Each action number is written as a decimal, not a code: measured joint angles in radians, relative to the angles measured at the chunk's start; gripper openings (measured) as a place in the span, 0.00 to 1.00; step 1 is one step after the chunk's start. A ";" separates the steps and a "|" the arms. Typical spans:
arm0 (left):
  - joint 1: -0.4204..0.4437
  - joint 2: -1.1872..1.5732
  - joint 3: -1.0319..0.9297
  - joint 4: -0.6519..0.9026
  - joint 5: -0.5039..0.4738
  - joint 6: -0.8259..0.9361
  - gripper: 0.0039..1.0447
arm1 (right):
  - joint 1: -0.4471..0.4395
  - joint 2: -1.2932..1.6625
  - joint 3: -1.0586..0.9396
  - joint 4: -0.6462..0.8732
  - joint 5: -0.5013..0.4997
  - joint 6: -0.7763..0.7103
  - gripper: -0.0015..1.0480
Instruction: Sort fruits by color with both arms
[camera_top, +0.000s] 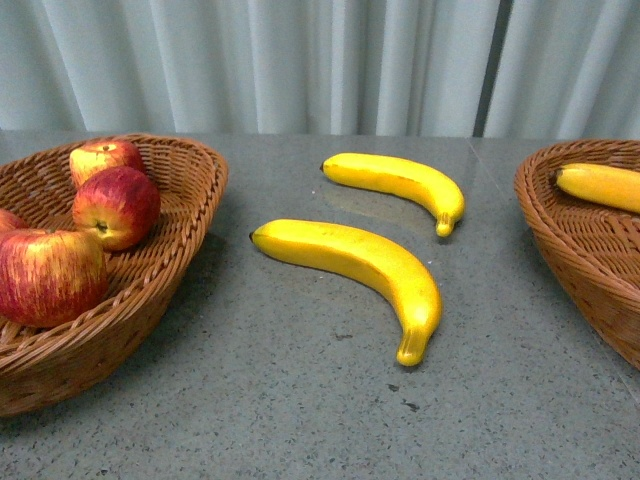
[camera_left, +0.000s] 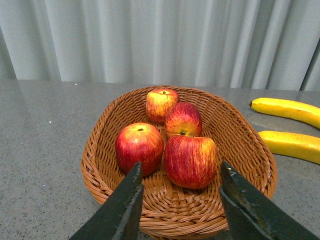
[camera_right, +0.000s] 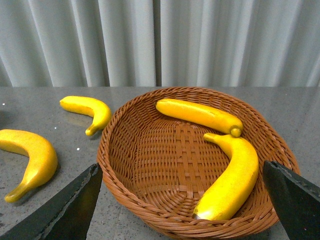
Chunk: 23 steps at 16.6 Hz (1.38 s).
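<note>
Several red apples streaked yellow lie in the left wicker basket (camera_top: 190, 215); the nearest apple (camera_top: 50, 275) is at its front, and the basket also shows in the left wrist view (camera_left: 250, 150) with the front apple (camera_left: 191, 161). Two bananas lie on the table: a near one (camera_top: 360, 265) and a far one (camera_top: 400, 180). The right basket (camera_top: 570, 250) holds two bananas, a straight one (camera_right: 200, 114) and a curved one (camera_right: 232, 177). My left gripper (camera_left: 180, 172) is open above the apple basket's near rim. My right gripper (camera_right: 182, 172) is open wide over the right basket (camera_right: 150, 165). Neither arm shows in the front view.
The grey speckled table (camera_top: 320, 400) runs back to a pale pleated curtain (camera_top: 300, 60). The two loose bananas also show in the right wrist view, near one (camera_right: 32, 157) and far one (camera_right: 90, 110), beside the right basket.
</note>
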 joint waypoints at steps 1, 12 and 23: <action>0.000 0.000 0.000 0.000 0.000 0.000 0.48 | 0.000 0.000 0.000 0.000 0.000 0.000 0.94; 0.000 0.000 0.000 0.001 0.000 0.002 0.94 | -0.101 0.245 0.043 0.152 -0.305 0.090 0.94; 0.000 0.000 0.000 0.000 0.000 0.003 0.94 | 0.451 1.791 1.062 0.330 -0.168 -0.032 0.94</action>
